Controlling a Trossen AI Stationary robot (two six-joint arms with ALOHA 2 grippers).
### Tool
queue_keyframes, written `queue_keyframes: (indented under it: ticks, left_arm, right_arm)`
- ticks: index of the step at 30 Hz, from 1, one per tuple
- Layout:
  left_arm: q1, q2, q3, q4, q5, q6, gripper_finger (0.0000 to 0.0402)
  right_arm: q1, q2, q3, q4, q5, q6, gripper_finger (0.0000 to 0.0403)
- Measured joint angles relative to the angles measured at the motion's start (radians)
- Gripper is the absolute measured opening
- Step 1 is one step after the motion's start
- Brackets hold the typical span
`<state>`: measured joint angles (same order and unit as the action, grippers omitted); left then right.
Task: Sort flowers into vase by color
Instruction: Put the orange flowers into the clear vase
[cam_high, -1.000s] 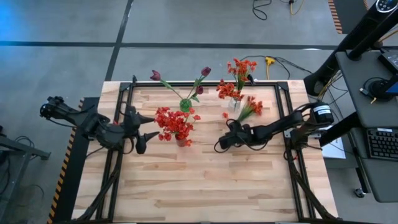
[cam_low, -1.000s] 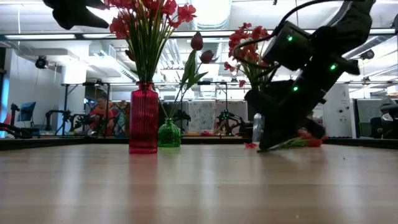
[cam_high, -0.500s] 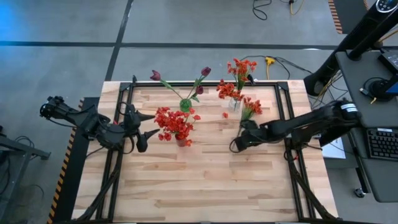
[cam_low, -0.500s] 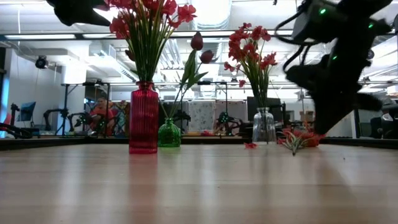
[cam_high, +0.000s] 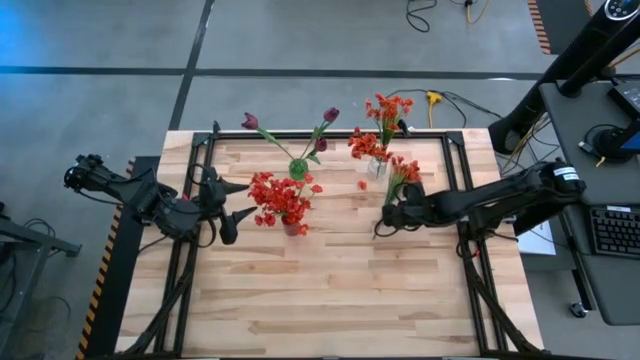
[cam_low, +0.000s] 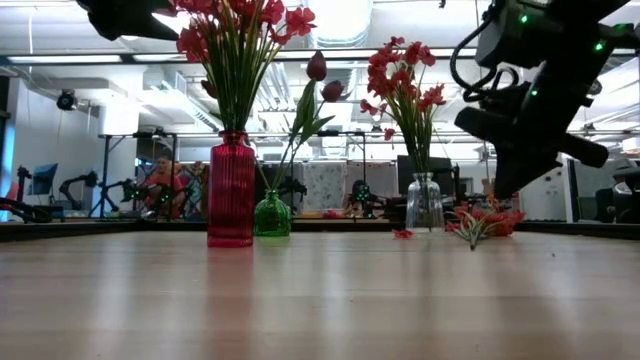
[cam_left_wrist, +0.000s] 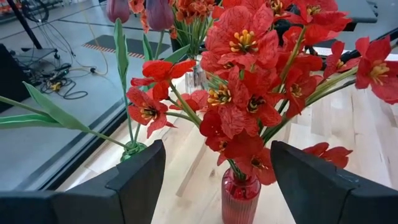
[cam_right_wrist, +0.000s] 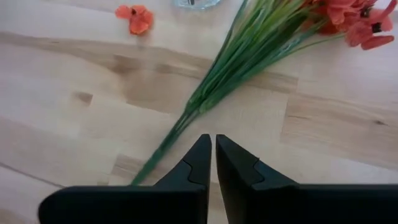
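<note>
An orange-red flower (cam_high: 400, 178) lies flat on the table by the clear vase (cam_high: 377, 166), which holds more orange-red blooms. My right gripper (cam_right_wrist: 213, 144) hangs shut just above this flower's stem end (cam_right_wrist: 163, 149), touching nothing; the low view shows it raised over the flower (cam_low: 482, 222). Red flowers (cam_high: 280, 198) stand in the red vase (cam_low: 231, 195). Purple tulip buds (cam_high: 329, 115) stand in the green vase (cam_high: 298, 168). My left gripper (cam_high: 240, 212) waits open at the table's left, facing the red vase (cam_left_wrist: 239, 196).
A loose orange petal (cam_right_wrist: 135, 17) lies on the wood beside the clear vase. A black frame (cam_high: 455, 180) rims the table. The near half of the tabletop (cam_high: 320, 290) is bare wood.
My right gripper has pulled back toward the table's right edge and risen off the tabletop, tipping more steeply downward, and now hangs over the stem of the lying flower. The flower stays on the table.
</note>
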<state>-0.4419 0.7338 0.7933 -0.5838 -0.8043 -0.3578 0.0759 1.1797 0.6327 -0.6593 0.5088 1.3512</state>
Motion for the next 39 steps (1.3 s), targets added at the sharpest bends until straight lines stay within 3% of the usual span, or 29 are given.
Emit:
queue_keyframes:
  ticks: [5, 12, 17, 22, 29, 39]
  left_arm:
    - [0.0, 0.0, -0.001, 0.0, 0.0, 0.002, 0.0272]
    - [0.0, 0.0, -0.002, 0.0, -0.001, 0.009, 0.0272]
    - [0.0, 0.0, -0.002, 0.0, -0.001, 0.01, 0.0272]
    - [0.0, 0.0, -0.002, 0.0, -0.002, 0.017, 0.0272]
    - [0.0, 0.0, -0.002, 0.001, -0.002, 0.017, 0.0272]
    - [0.0, 0.0, -0.003, 0.001, -0.002, 0.017, 0.0272]
  right_arm:
    - [-0.005, 0.089, 0.0, 0.079, 0.017, 0.014, 0.0064]
    - [-0.035, 0.197, 0.002, 0.133, 0.016, 0.065, 0.0176]
    - [-0.05, 0.23, 0.002, 0.185, 0.044, 0.065, 0.025]
    - [-0.078, 0.24, 0.002, 0.217, 0.054, 0.065, 0.0292]
    - [-0.103, 0.285, 0.002, 0.249, 0.061, 0.063, 0.0289]
    - [-0.102, 0.356, 0.004, 0.247, 0.092, 0.086, 0.0225]
